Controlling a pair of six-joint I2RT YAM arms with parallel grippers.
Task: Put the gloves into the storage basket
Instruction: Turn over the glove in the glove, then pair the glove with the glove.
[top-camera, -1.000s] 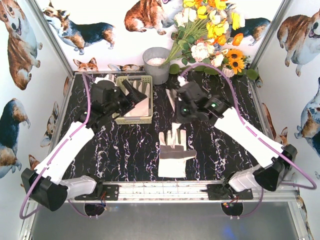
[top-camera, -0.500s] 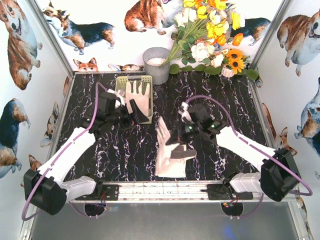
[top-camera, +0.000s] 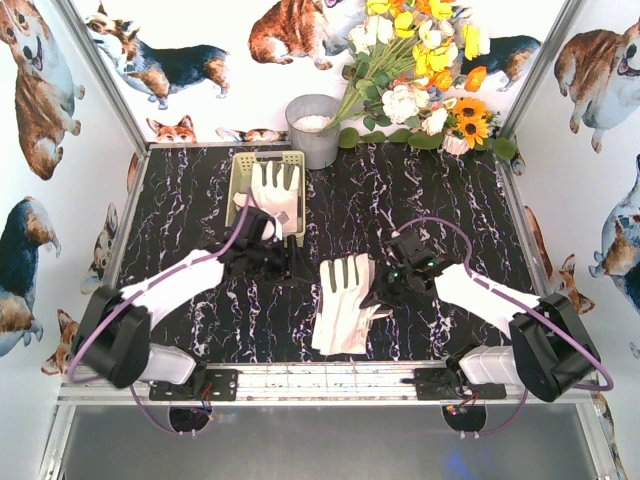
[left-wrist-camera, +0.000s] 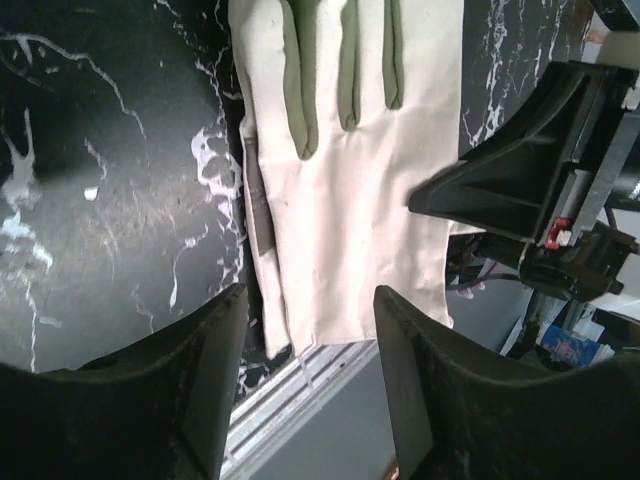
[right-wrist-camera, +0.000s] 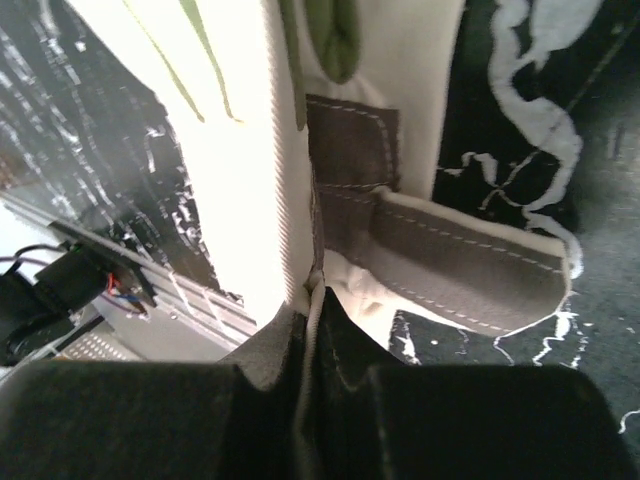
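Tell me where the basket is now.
In the top view, the basket stands at the far edge of the table, left of centre, beside the grey bucket, holding a glove.

You see cream, grey-patched gloves (top-camera: 342, 305) on the black, white-veined table (top-camera: 450, 190); the basket (top-camera: 240, 186) on it is pale yellow-green.

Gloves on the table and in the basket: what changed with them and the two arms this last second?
The left hand pulled back from the storage basket, leaving a glove inside, and swung toward the middle, empty. The right hand, shut on a second glove, brought it down and a little toward the near side, onto the third glove. That glove, the basket and the bucket stayed put.
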